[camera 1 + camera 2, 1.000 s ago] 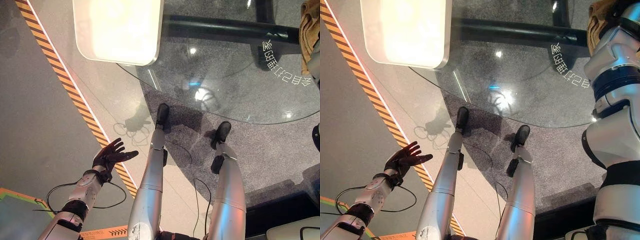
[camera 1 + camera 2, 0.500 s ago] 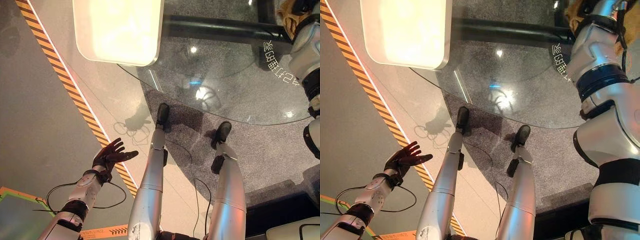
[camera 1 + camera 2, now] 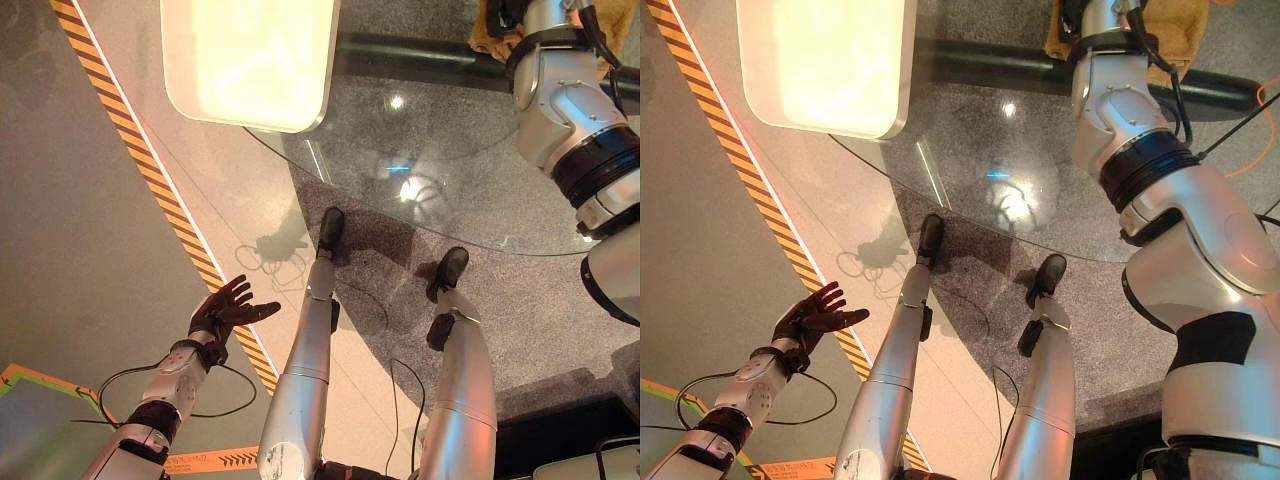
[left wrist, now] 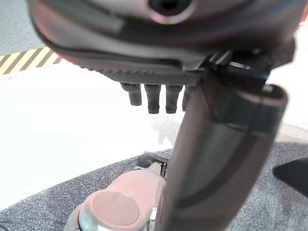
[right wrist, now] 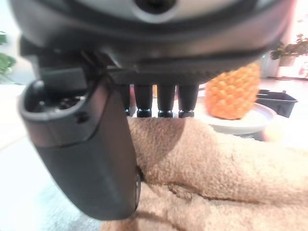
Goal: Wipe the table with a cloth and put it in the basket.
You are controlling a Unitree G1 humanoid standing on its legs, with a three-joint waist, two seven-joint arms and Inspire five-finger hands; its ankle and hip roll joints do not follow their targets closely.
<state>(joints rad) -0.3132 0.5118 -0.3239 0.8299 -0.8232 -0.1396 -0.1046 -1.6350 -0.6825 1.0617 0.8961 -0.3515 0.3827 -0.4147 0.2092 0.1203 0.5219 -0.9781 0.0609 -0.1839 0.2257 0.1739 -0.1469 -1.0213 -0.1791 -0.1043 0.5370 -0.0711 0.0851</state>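
Note:
A tan terry cloth (image 3: 1175, 40) lies on the far side of the round glass table (image 3: 450, 150), partly hidden by my right arm. In the right wrist view my right hand (image 5: 82, 144) grips the cloth (image 5: 231, 163). Its fingers (image 5: 166, 103) are curled and its thumb lies against the pile. A white box with rounded corners (image 3: 250, 60), possibly the basket, stands at the table's left edge. My left hand (image 3: 225, 312) hangs open over the floor at the lower left, holding nothing.
Beyond the cloth a pineapple (image 5: 231, 91) stands on a white plate (image 5: 245, 124), with a dark tray (image 5: 279, 101) behind it. A yellow-and-black striped tape (image 3: 150, 180) runs across the floor on the left. A green mat corner (image 3: 30, 420) lies at the lower left.
My right arm has swept to the left across the far side of the table, carrying the cloth with it. The left hand has stayed where it was; the camera shifted slightly.

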